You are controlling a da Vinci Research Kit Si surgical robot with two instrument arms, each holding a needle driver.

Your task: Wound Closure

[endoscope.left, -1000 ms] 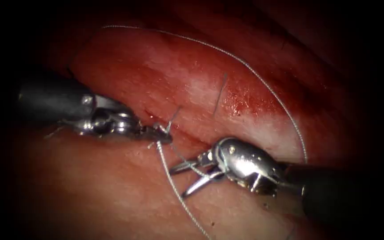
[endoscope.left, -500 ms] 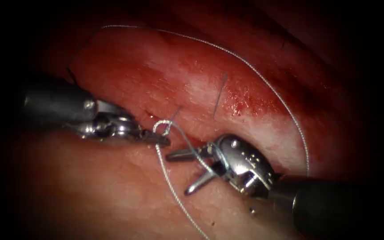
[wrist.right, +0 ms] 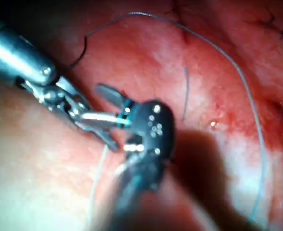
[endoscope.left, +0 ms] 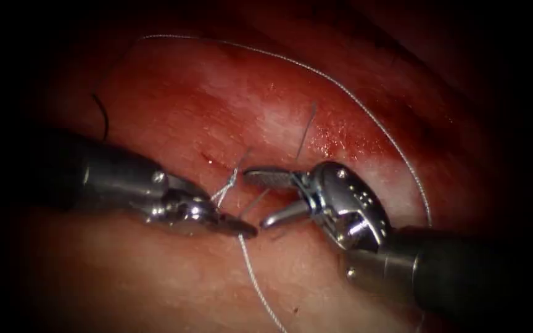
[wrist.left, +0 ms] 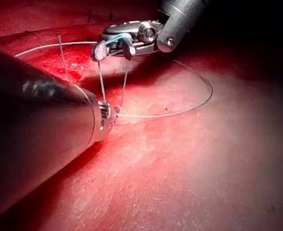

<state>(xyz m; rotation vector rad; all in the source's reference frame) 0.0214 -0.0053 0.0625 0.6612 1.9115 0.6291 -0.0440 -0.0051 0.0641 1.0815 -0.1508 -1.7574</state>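
Endoscope view: glistening red tissue [endoscope.left: 229,92] crossed by fine pale thread [endoscope.left: 365,108]. The left tool [endoscope.left: 242,229], slim and metallic, is clamped on the thread just beside the right tool [endoscope.left: 263,197], whose jaws gape wide, holding nothing.

Left wrist view: thread [wrist.left: 189,109] loops over wet tissue [wrist.left: 189,173].

Right wrist view: the right tool [wrist.right: 100,103] gapes.
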